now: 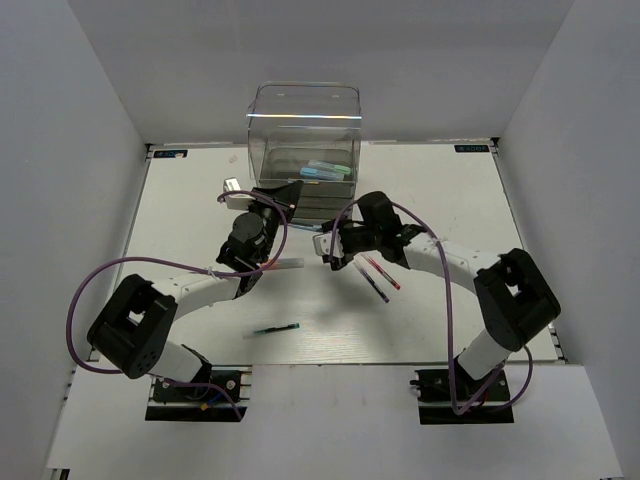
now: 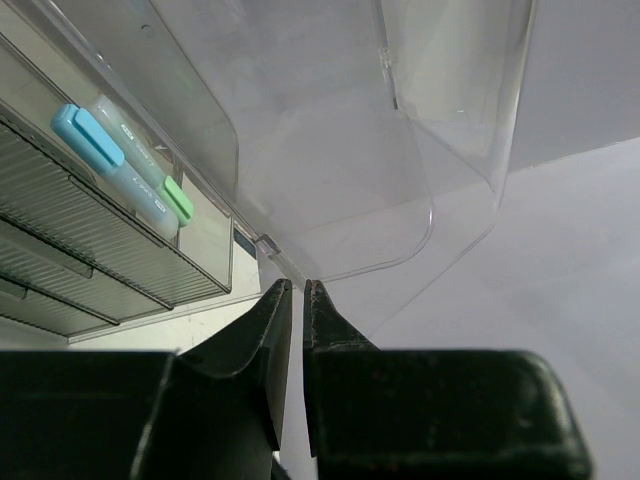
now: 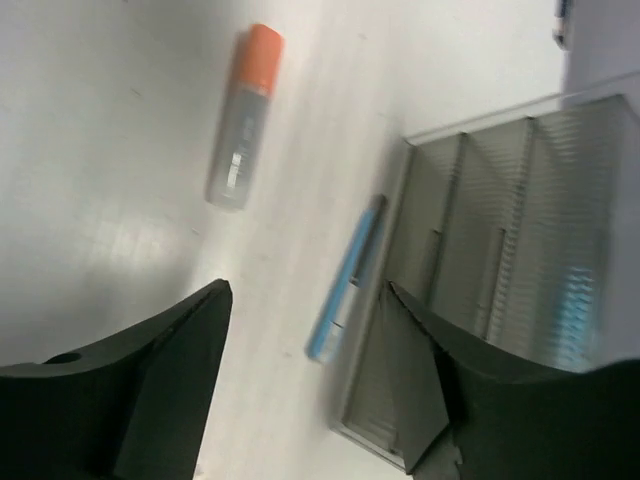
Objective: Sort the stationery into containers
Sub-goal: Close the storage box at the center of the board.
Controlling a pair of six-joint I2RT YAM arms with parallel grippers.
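Note:
The clear smoky drawer unit (image 1: 305, 140) stands at the table's far middle. A light blue marker (image 2: 88, 136) and a mint-green marker (image 2: 176, 198) lie in one of its drawers (image 2: 205, 250). My left gripper (image 2: 297, 287) is nearly shut, most likely on the unit's thin clear edge, its tips just below the drawer's front corner; it also shows in the top view (image 1: 288, 192). My right gripper (image 3: 310, 290) is open above the table, with a thin blue pen (image 3: 345, 280) between its tips beside the unit's base (image 3: 480, 270). An orange marker (image 3: 245, 115) lies farther off. A red pen (image 1: 383, 272), a dark purple pen (image 1: 373, 284) and a dark green pen (image 1: 275, 329) lie on the table.
White walls close the table in at the left, right and back. The orange marker's clear barrel (image 1: 287, 263) lies on the table beside my left arm. Purple cables loop from both arms over the table's near half.

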